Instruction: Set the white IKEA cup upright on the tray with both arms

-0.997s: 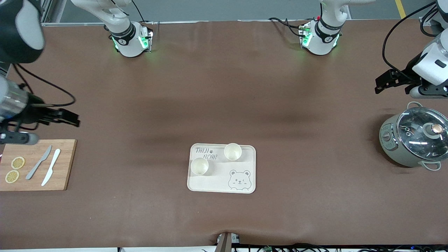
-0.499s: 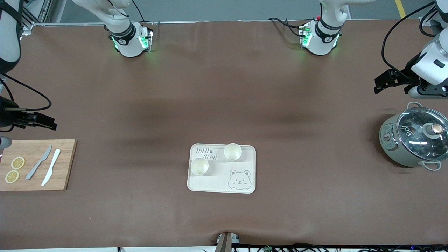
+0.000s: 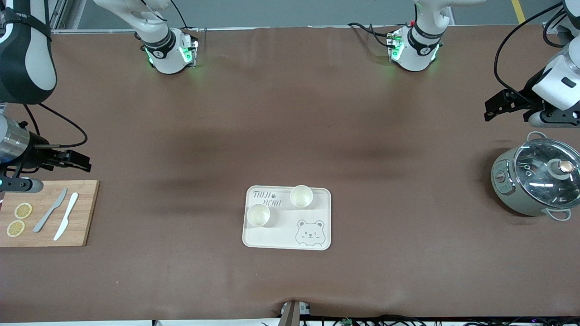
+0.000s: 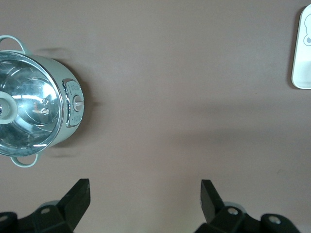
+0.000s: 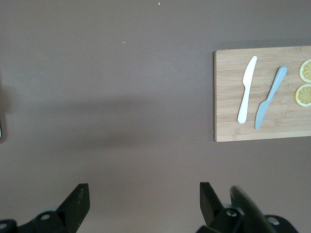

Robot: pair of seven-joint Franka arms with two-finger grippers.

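Both grippers hang with their fingers spread wide and nothing between them: the right gripper (image 3: pixel 79 160) is over bare table just above the wooden cutting board (image 3: pixel 86 213) at the right arm's end, and the left gripper (image 3: pixel 494 106) is over bare table next to the grey-green cooking pot (image 3: pixel 507 190) at the left arm's end. In the right wrist view the right gripper (image 5: pixel 143 199) shows two black fingertips well apart over brown table, and the left wrist view shows the same of the left gripper (image 4: pixel 146 196). Two small white cups stand upright, mouths up, on the tray (image 3: pixel 317 201), a flat cream rectangle with rounded corners, grey "TAIJI BEAR" lettering and a cartoon bear face. One cup (image 3: pixel 301 196) sits close to the tray's edge farther from the front camera; the other cup (image 3: pixel 258 214) sits nearer the camera, toward the right arm's end of the tray. Tray and cups lie in the middle of the table, well apart from both grippers. On the cutting board lie a grey knife (image 3: pixel 50 210), a white knife (image 3: pixel 66 222) and two lemon slices (image 3: pixel 19 219). The pot has a glass lid (image 3: pixel 548 170) with a knob. A brown mat covers the table (image 3: pixel 290 113), and both arm bases glow green.
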